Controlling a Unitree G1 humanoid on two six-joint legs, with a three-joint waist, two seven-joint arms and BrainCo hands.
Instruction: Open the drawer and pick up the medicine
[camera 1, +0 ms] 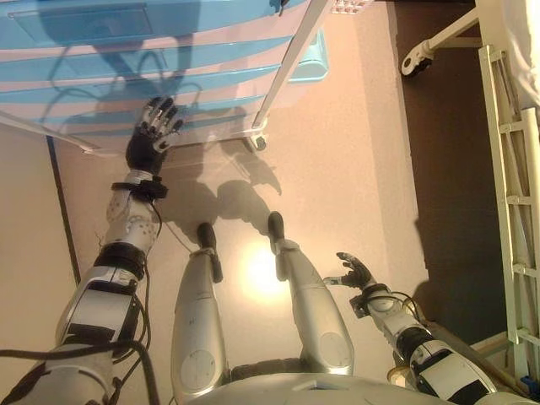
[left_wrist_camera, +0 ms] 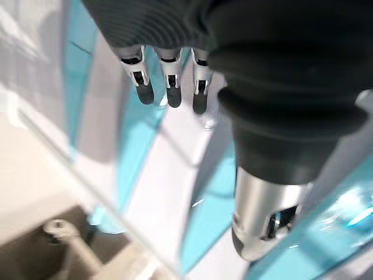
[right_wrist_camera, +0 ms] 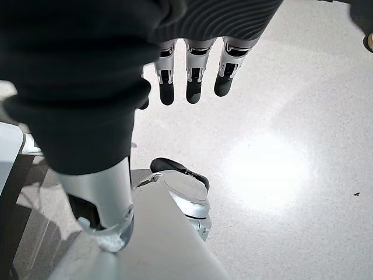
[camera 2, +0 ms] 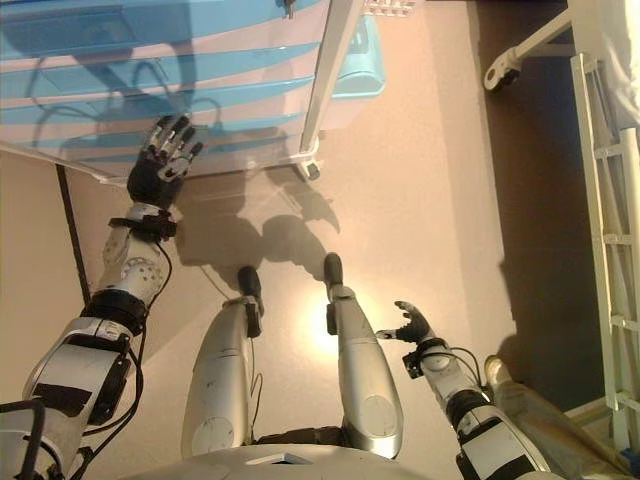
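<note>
Here left hand [camera 1: 150, 135] fingers spread before drawer cabinet [camera 1: 126, 59]; right hand [camera 1: 354, 272] loose; no legible writing.

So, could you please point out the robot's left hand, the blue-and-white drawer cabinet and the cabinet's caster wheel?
left hand [camera 1: 148, 143], left eye view, on the dark back of the hand.
blue-and-white drawer cabinet [camera 1: 101, 63], left eye view, on a blue drawer front.
caster wheel [camera 1: 260, 143], left eye view, on the wheel.

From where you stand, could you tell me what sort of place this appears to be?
Probably a hospital or care room. A wheeled cabinet of blue and white drawers stands ahead on a smooth beige floor, and a white railed frame on a castor, likely a bed, runs along the right. The left hand is open at the drawers; the right hand hangs open.
</note>
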